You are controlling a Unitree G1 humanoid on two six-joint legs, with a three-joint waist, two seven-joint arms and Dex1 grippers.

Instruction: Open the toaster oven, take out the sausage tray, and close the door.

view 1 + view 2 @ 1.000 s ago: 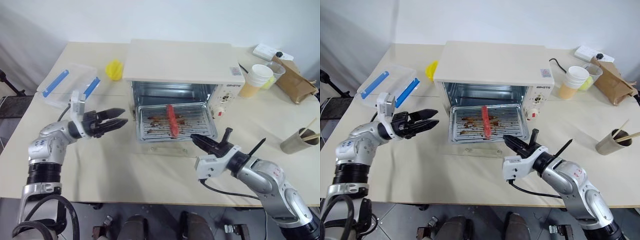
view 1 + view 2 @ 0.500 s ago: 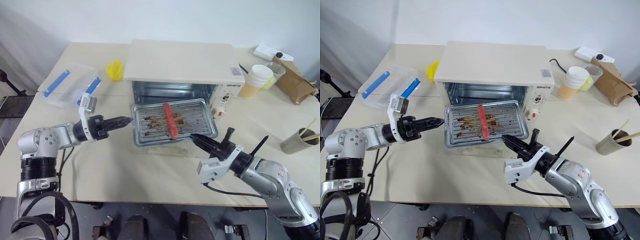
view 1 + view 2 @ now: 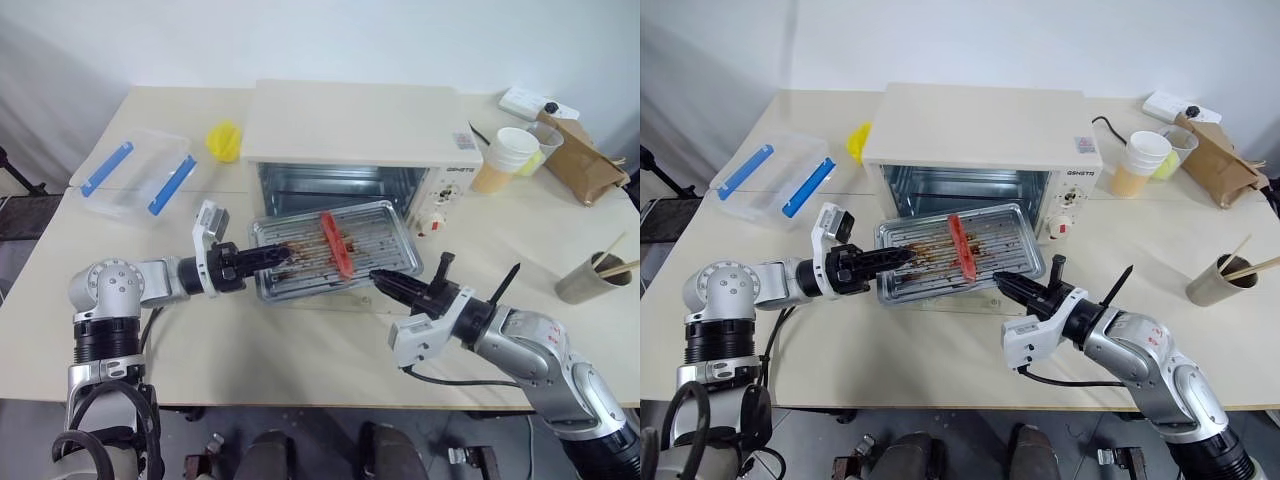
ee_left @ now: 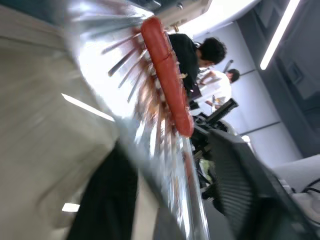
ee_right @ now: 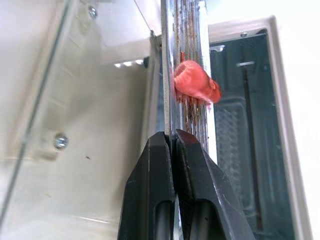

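A shallow silver metal sausage tray (image 3: pixel 335 250) carrying one red sausage (image 3: pixel 335 243) sits in front of the open mouth of the cream-white boxy toaster oven (image 3: pixel 352 135), above the lowered clear glass door (image 3: pixel 940 302). The right gripper (image 3: pixel 385 283) is clamped on the tray's front edge, at the corner nearest to the oven's control knobs. The left gripper (image 3: pixel 282 256) reaches across the tray's left rim, one black finger above it and one below; whether it grips cannot be told.
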